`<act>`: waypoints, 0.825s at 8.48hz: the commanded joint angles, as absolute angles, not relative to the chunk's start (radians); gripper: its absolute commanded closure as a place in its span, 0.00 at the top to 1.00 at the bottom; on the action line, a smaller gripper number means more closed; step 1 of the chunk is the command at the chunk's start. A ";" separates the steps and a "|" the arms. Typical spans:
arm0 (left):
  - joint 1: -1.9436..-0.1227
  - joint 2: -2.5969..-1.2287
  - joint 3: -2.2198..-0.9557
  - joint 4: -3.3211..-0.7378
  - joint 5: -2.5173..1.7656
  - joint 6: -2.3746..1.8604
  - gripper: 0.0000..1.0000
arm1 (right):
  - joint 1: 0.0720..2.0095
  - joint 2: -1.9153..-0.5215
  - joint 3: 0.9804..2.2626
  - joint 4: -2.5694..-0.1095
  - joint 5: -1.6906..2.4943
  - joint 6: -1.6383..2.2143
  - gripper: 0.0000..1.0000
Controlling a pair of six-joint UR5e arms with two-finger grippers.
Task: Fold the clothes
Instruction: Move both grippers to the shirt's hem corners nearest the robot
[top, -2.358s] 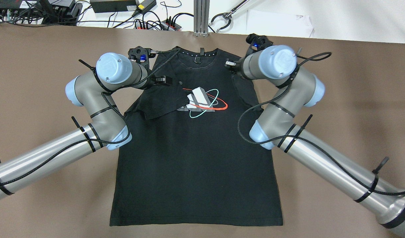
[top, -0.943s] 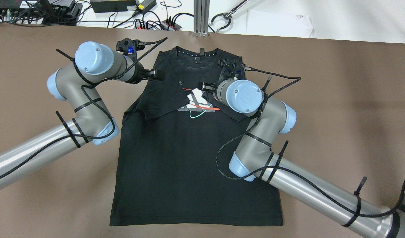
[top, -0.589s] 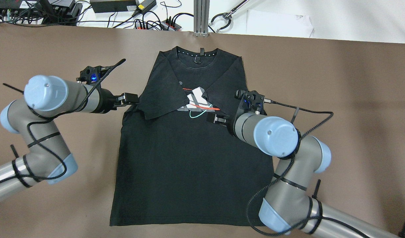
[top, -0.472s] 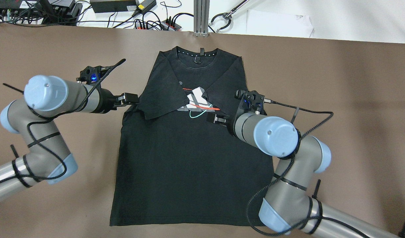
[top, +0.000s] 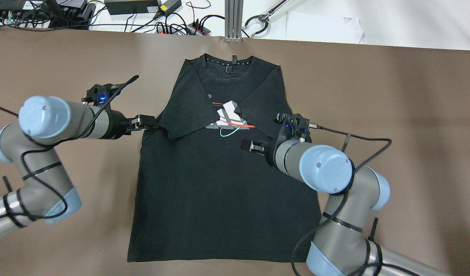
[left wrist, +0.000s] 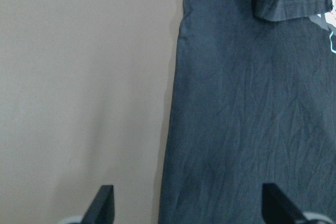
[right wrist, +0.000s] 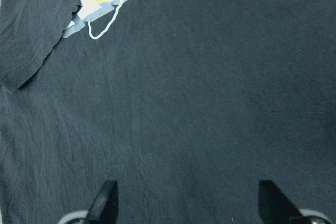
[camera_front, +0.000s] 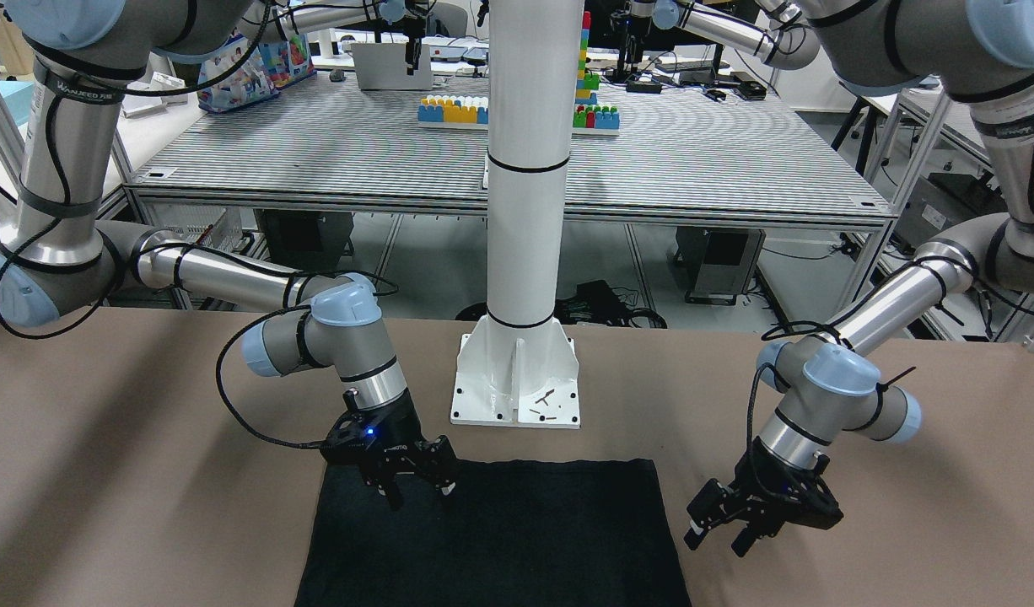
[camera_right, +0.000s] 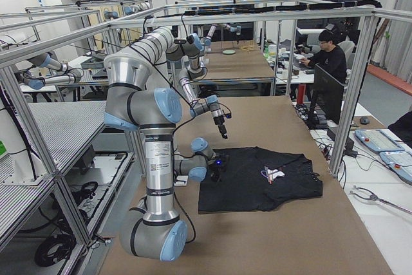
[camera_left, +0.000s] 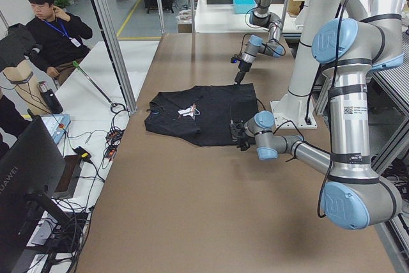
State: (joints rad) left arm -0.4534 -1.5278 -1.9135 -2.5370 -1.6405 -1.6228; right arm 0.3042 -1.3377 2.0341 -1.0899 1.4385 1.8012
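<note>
There's the black soft-fabric T-shirt, spread flat and face up on the brown table top. Its collar is at the far edge, and its bottom hem lies toward the robot, just short of the base plate of the white round pillar. The left sleeve and the right sleeve are both folded in over the chest, their ends nearly meeting at the white, red and teal print. Now the left gripper: it sits at the shirt's left side edge, well down toward the hem, jaws spread wide. Its wrist camera shows one finger over bare table and the other over cloth, with nothing gripped. Over to the right gripper: it's above the shirt's body, well below the print, toward the right side, jaws equally wide apart, nothing pinched. Whether either one touches the fabric, I can't tell from here.
</note>
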 commanded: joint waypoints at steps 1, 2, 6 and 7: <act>-0.160 -1.428 -1.925 -2.628 -1.345 -1.770 1.00 | 0.117 -1.504 2.118 -1.021 1.225 1.969 0.94; -0.094 -1.428 -1.925 -2.628 -1.272 -1.799 1.00 | 0.082 -1.573 2.123 -0.946 1.197 1.971 0.94; -0.025 -1.439 -1.925 -2.619 -1.221 -1.824 1.00 | 0.081 -1.632 2.125 -0.885 1.195 1.967 0.94; -0.023 -1.450 -1.927 -2.615 -1.212 -1.828 1.00 | 0.081 -1.631 2.126 -0.885 1.195 1.968 0.94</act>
State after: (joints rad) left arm -0.0331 -1.4375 -1.9253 -2.6202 -1.2259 -1.8211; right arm 0.0831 -1.6284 2.1235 -0.8894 1.1967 1.9670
